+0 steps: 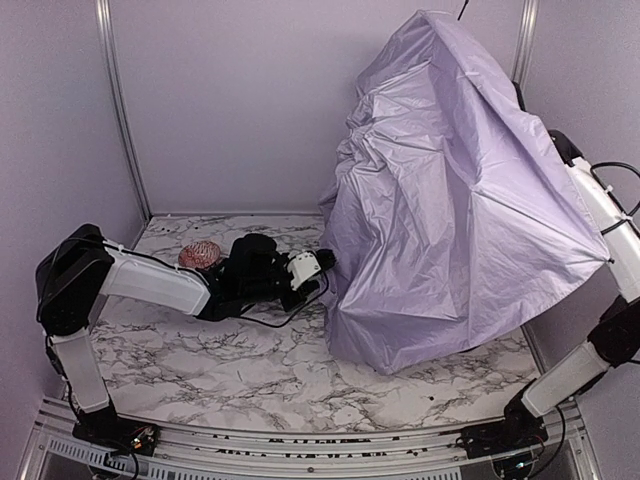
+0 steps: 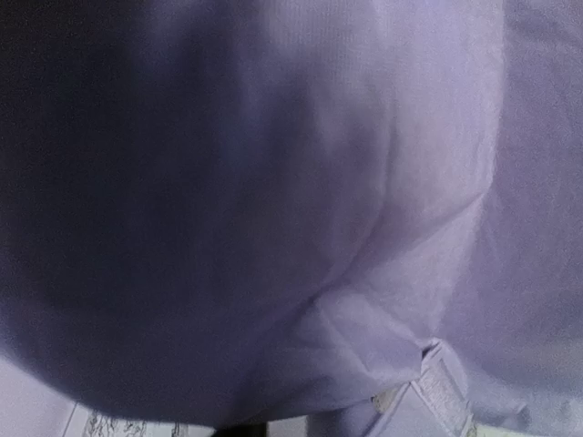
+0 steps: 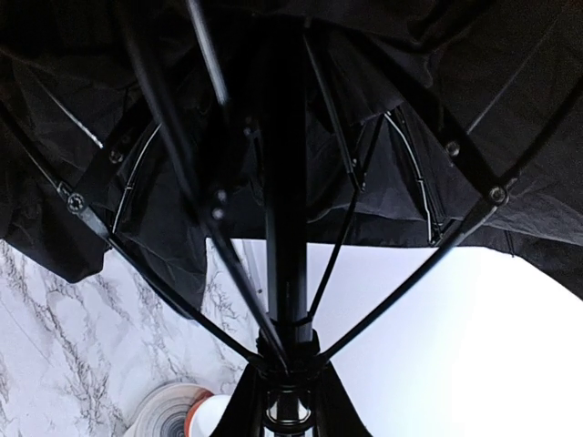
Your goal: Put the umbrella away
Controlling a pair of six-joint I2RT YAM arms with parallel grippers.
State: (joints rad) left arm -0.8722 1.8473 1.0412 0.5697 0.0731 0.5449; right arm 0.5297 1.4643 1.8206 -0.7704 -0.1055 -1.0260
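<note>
**Collapsing the canopy: hold the shaft steady, gather the cloth evenly**

The folding umbrella [image 1: 460, 200], shiny pale lavender fabric outside and black lining inside, stands half open on the right of the overhead frame. Its lower hem hangs above the white-and-grey marble tabletop [image 1: 250, 370].

In the right wrist view the right gripper [image 3: 287, 393] sits at bottom centre, clamped round the thin black shaft [image 3: 287, 228]. The thin black metal ribs [image 3: 401, 291] fan out above it. From overhead this gripper is hidden behind the canopy.

The left gripper [image 1: 322, 262] is at mid-frame, against the canopy's left edge. Its own camera shows only blurred lavender cloth. I cannot tell whether its jaws are parted or pinching fabric.

My judgement is that the step in hand is closing the canopy.
- The right side should keep the shaft firm and straight so the ribs fold inward together.
- The left should press or gather the cloth toward the shaft, not drag the hem across the marble.
- The slippery fabric is likely to slide out of a light pinch.

A pale fabric closure strap [image 2: 439, 390] shows at the lower right of the left wrist view, useful later for wrapping.

Nearby, a small pinkish-brown wrinkled ball [image 1: 203, 254] sits behind the low left arm [image 1: 150, 280]. A round pale ringed object [image 3: 173, 414], too unclear to name, lies at lower left of the right wrist view, under the canopy where folding ribs could strike it.
</note>
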